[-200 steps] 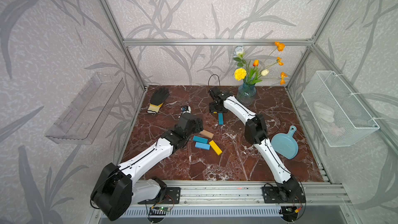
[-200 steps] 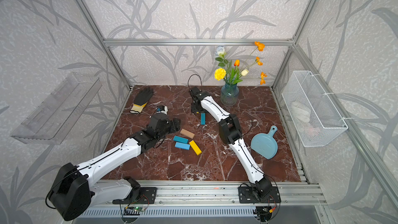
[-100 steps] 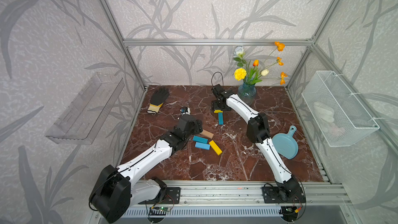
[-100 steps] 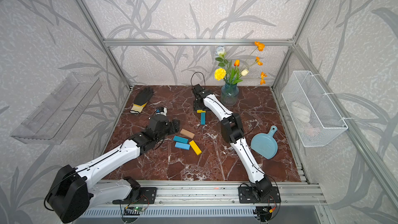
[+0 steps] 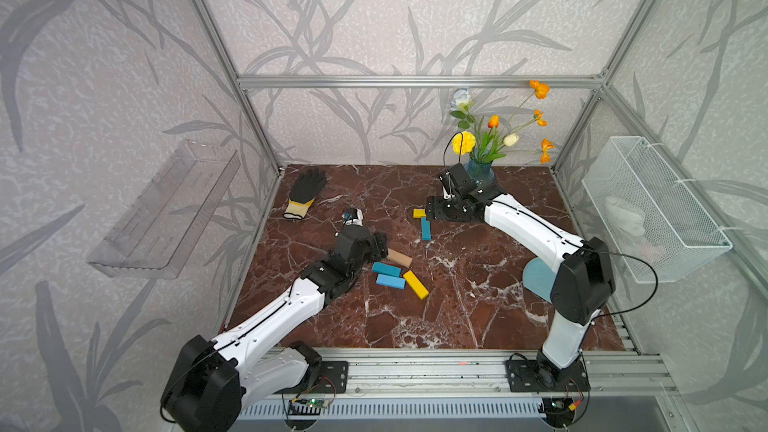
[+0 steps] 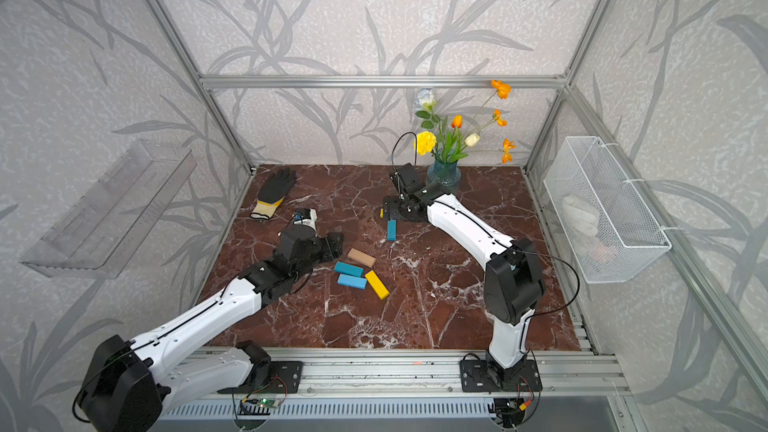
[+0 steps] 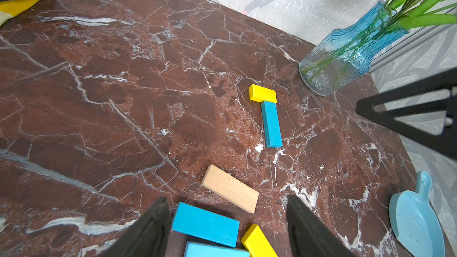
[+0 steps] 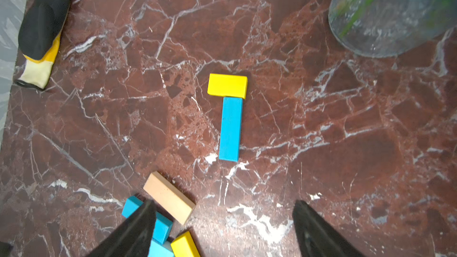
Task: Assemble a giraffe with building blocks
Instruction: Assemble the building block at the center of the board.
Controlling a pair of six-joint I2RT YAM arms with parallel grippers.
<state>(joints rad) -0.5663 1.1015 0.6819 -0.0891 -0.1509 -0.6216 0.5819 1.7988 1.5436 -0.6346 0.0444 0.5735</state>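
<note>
Two blocks of the giraffe (image 5: 424,222) lie in place at the far middle of the worktop (image 5: 478,317): the short yellow head block (image 5: 419,213) set crosswise, and the blue neck bar (image 5: 426,229) touching it and running straight from far to near. Four building blocks (image 5: 390,281) lie loose in a cluster to the near left of that: the tan bar (image 5: 399,258), two blue bars (image 5: 386,269) side by side, and the long yellow bar (image 5: 415,284) on the cluster's right edge. My right hand (image 5: 432,209) hangs just right of the head, fingers spread with nothing between them. My left hand (image 5: 379,245) is open and empty too, raised at the cluster's far left edge, with the tan bar and the farther blue bar just ahead of its fingertips. As I judge it, the neck wants its yellow piece next. That bar lies to the near right of my left hand, past the blue ones, and well apart from my right, so the left is nearer. Its long axis slants from far left to near right, while the neck runs far to near, so it must be turned and set end to end against the blue bar's near end.
</note>
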